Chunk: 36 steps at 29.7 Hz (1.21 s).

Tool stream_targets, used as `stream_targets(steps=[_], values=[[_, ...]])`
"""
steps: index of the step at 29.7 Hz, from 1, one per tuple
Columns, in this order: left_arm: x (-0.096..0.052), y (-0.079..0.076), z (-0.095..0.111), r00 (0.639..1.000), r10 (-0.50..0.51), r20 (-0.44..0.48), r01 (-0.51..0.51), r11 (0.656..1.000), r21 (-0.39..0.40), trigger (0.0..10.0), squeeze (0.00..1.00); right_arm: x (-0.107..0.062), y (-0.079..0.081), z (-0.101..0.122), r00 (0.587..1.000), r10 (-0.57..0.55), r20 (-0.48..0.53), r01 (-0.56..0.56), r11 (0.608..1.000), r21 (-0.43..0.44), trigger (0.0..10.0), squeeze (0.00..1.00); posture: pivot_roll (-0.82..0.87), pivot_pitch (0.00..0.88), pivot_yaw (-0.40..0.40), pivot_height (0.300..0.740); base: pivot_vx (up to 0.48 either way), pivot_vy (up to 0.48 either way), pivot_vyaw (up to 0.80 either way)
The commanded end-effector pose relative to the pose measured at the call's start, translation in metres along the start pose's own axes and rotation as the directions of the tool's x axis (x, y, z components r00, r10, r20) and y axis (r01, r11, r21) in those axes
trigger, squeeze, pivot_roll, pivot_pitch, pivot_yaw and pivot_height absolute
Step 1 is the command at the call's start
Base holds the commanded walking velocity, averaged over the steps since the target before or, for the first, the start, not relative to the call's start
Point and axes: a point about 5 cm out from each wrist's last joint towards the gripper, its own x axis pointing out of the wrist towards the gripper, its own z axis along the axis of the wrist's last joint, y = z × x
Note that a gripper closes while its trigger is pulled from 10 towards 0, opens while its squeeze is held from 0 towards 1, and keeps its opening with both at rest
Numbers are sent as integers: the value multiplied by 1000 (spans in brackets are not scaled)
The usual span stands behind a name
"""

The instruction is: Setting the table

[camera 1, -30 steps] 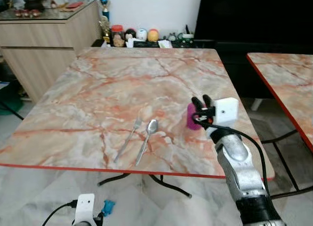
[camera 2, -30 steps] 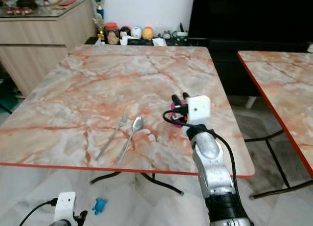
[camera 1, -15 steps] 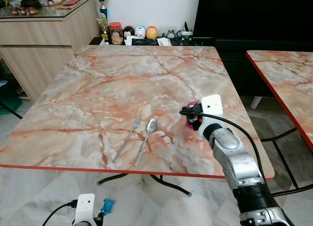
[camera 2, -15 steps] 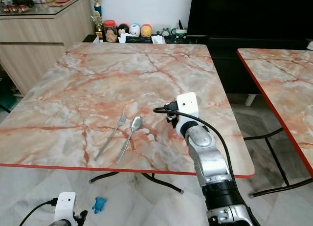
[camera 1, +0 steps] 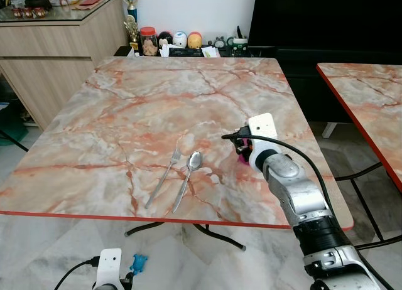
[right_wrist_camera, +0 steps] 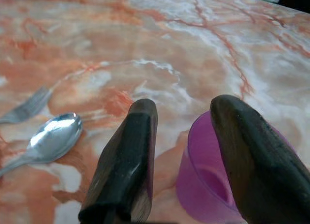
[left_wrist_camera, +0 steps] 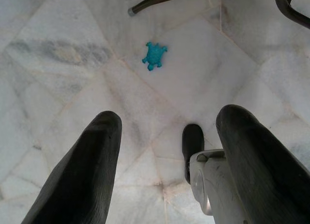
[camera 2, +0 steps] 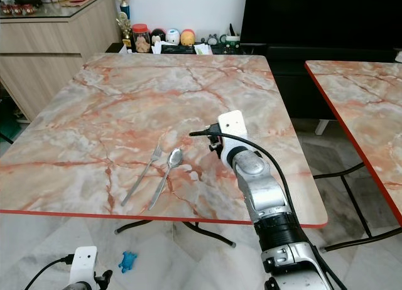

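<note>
Square table with an orange-and-white marble-pattern top and red edge (camera 1: pixel 125 114), seen from the head camera. The right gripper (right_wrist_camera: pixel 189 151) is extended low over the right part of the tabletop, its white wrist camera block (camera 1: pixel 262 126) facing upward. In the right wrist view, its two black fingers (right_wrist_camera: pixel 128 161) are apart near a translucent purple plastic cup (right_wrist_camera: pixel 203 180): the left finger lies off to the cup's left, the right one passes across and above the cup, so no cup wall sits between them. In the left eye view the cup (camera 1: pixel 242 154) shows as a small purple patch just beside the wrist, standing on the table to the right of the cutlery. A silver metal fork (camera 1: pixel 163 177) and a silver metal spoon (camera 1: pixel 187 180) lie side by side near the front edge, the fork on the left, handles toward the robot, apart from the cup. The left gripper (left_wrist_camera: pixel 160 151) hangs below table level with its fingers spread wide over a pale marble-tile floor (left_wrist_camera: pixel 58 49), on which lies a small turquoise turtle-shaped toy (left_wrist_camera: pixel 154 56). A second marble-pattern table (camera 1: pixel 370 102) stands to the right
</note>
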Motion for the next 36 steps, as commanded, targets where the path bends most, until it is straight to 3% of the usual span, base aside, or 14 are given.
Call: stream_targets(steps=[1, 9, 22, 36], values=[[-1, 2, -4, 1000, 0, -15, 0, 1000, -1, 10000, 0, 3, -2, 3, 1000, 2, -17, -2, 1000, -16, 10000, 0, -14, 13, 7, 740, 0, 0, 0], [-1, 3, -5, 1000, 0, -21, 0, 1000, -4, 10000, 0, 8, -6, 6, 999, -2, -52, 0, 1000, -24, 10000, 0, -14, 25, 7, 740, 0, 0, 0], [-1, 2, -7, 1000, 0, -27, 0, 1000, -2, 10000, 0, 8, -17, 0, 996, -59, -69, 62, 997, 36, 10000, 0, -14, 30, 9, 740, 0, 0, 0], [-1, 4, -7, 1000, 3, -29, -3, 1000, 4, 10000, 0, 9, -10, -1, 998, -14, -53, 17, 998, 56, 10000, 0, -9, 32, 9, 740, 0, 0, 0]])
